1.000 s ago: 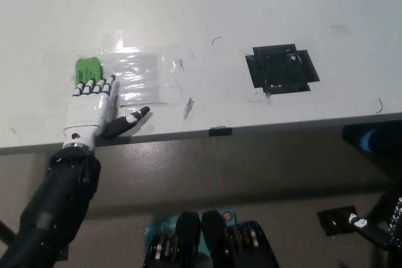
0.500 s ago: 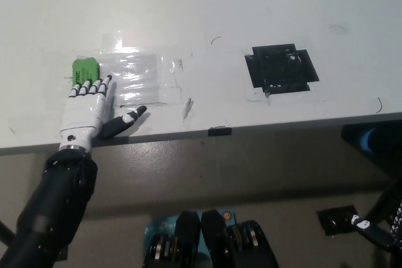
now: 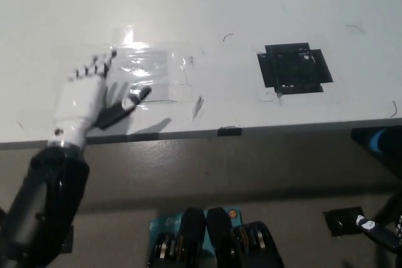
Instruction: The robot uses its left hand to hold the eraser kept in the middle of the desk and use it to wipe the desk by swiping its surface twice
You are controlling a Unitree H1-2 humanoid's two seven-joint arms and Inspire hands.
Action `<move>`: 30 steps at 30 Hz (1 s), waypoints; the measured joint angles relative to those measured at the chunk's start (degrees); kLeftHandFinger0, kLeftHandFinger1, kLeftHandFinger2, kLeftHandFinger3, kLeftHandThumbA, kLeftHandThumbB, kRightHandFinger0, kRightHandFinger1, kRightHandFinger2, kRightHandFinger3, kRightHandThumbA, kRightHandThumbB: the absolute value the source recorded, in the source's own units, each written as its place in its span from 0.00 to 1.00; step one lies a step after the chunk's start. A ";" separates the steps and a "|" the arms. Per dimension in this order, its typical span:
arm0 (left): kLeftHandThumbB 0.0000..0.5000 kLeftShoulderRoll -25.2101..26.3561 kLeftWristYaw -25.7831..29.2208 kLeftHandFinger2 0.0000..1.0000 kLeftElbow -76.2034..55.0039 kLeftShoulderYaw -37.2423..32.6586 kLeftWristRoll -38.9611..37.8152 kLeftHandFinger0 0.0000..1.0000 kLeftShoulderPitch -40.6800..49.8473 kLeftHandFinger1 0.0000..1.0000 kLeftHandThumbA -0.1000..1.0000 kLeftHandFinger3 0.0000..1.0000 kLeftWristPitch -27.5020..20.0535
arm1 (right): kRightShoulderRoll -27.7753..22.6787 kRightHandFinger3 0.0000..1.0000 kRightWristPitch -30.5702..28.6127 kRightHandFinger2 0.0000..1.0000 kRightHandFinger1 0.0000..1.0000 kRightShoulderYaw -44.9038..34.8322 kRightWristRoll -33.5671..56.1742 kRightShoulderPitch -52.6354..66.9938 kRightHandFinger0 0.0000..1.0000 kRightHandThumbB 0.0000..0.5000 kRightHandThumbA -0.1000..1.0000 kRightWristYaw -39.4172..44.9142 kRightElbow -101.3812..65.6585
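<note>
My white left hand (image 3: pixel 88 100) is raised over the left part of the white desk (image 3: pixel 207 4), motion-blurred, with its fingers stretched flat and the thumb spread to the right. The green eraser does not show in the head view; the spot where it lay is under my fingertips (image 3: pixel 94 67). I see nothing gripped in the hand. A small part of my black right hand (image 3: pixel 375 233) shows at the bottom right, below the desk, too little to judge.
A patch of clear shiny tape (image 3: pixel 154 70) lies just right of my left hand. A black tape square (image 3: pixel 295 68) sits to the right. The desk's front edge (image 3: pixel 282 127) carries a small black clip (image 3: pixel 229 131). A blue-and-black object (image 3: pixel 380 141) stands at the right.
The camera has shifted slightly. My left hand has risen and hides the green eraser, which showed beyond the fingertips before and is now covered.
</note>
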 measured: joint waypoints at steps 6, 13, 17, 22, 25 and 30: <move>0.57 2.75 -2.12 1.00 -4.41 0.69 0.20 1.00 -5.37 1.00 1.00 1.00 0.04 | -0.83 1.00 0.01 1.00 1.00 0.59 0.27 0.80 1.00 0.01 1.00 0.14 -0.97; 0.60 2.85 -3.88 1.00 -12.74 1.34 0.36 1.00 0.36 1.00 1.00 1.00 0.35 | -1.05 1.00 0.02 1.00 1.00 1.49 0.72 1.11 1.00 0.02 1.00 0.33 -1.03; 0.52 1.52 -4.47 1.00 -20.66 3.00 -0.28 1.00 7.71 1.00 1.00 1.00 0.64 | -1.48 1.00 0.02 1.00 1.00 1.76 0.85 1.07 1.00 0.00 1.00 0.33 -1.02; 0.33 -3.87 -4.68 1.00 -26.67 3.94 -3.47 1.00 19.36 1.00 1.00 1.00 0.65 | -2.20 1.00 0.03 1.00 1.00 1.89 0.96 0.96 1.00 0.00 1.00 0.33 -1.00; 0.10 -7.44 -4.22 1.00 -26.87 3.50 -5.64 1.00 27.21 1.00 1.00 1.00 -0.56 | -2.27 1.00 0.03 1.00 1.00 1.92 1.10 0.92 1.00 0.00 1.00 0.32 -1.00; 0.18 -11.15 -3.42 1.00 -24.25 3.05 -7.78 1.00 35.93 1.00 1.00 1.00 -2.44 | -2.48 1.00 0.03 1.00 1.00 2.12 1.14 0.88 1.00 0.00 1.00 0.33 -0.99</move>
